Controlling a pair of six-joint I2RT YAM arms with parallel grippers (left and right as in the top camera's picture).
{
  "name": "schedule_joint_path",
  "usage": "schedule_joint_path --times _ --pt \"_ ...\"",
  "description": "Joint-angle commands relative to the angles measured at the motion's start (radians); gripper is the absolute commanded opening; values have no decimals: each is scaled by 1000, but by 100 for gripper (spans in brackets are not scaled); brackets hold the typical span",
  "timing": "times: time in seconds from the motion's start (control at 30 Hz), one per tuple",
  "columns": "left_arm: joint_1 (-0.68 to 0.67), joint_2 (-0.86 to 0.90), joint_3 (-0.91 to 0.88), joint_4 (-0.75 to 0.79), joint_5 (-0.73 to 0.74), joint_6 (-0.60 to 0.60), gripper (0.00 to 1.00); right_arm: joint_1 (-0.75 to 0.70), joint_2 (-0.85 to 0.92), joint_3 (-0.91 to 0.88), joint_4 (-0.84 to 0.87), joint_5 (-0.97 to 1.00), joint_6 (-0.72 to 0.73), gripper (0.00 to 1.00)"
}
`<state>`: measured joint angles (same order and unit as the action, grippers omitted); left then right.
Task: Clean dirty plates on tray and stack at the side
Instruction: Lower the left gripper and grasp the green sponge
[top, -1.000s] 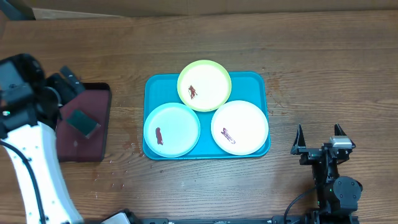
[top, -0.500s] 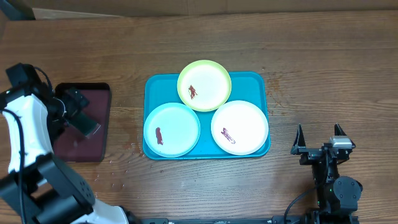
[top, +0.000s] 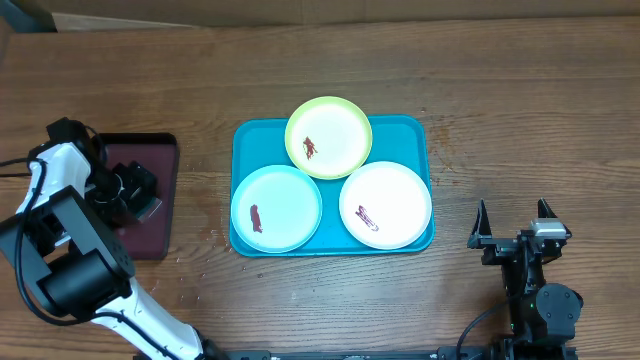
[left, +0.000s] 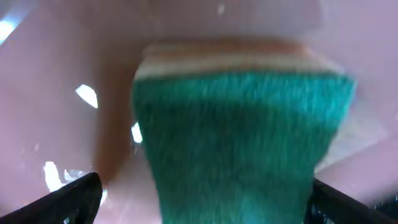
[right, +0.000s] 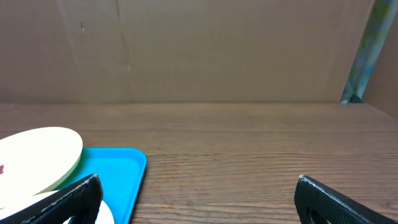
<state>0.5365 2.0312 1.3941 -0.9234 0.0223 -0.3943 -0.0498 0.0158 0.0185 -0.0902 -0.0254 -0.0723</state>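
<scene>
sponge (left: 242, 143) under wide-open left end effector (left: 205, 196), right end effector (right: 199, 196) — wide, empty

3 plates (top: 340, 128), 1 lg teal tray (top: 414, 130), 1 sm maroon tray (top: 140, 236), 1 sponge (left: 242, 143), 2 robot arms (top: 62, 250)

Wood table (top: 500, 90). Maroon tray (top: 162, 170) at 9 o'clock side. Sponge (left: 239, 143) lying on maroon tray, green scouring face up, tan layer along its 4 o'clock edge. Cardboard wall (right: 186, 50) along table's 12 o'clock edge.
</scene>
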Motion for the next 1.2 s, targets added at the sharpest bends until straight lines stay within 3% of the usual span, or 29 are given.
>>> schedule_joint_path --times 0.0,0.17,0.47,0.73,0.8,0.9,1.0,1.17 --pt "1 9 18 35 1 -21 100 6 -2 -10 6 6 -3 100" --pt "1 9 16 91 1 -21 98 6 -2 -10 6 6 -3 100" --pt "0 9 -6 109 9 -29 77 6 -2 -10 6 6 -3 100" --pt "-1 9 -36 69 87 -32 85 6 -2 -10 6 6 -3 100" --pt "0 9 -36 60 72 -31 82 6 -2 -10 6 6 -3 100" --pt "0 9 -36 69 62 -31 64 6 -2 -10 6 6 -3 100" --pt "1 9 -36 79 51 -31 55 6 -2 -10 6 6 -3 100" --pt "1 9 -36 91 -24 -29 18 6 -2 -10 6 6 -3 100"
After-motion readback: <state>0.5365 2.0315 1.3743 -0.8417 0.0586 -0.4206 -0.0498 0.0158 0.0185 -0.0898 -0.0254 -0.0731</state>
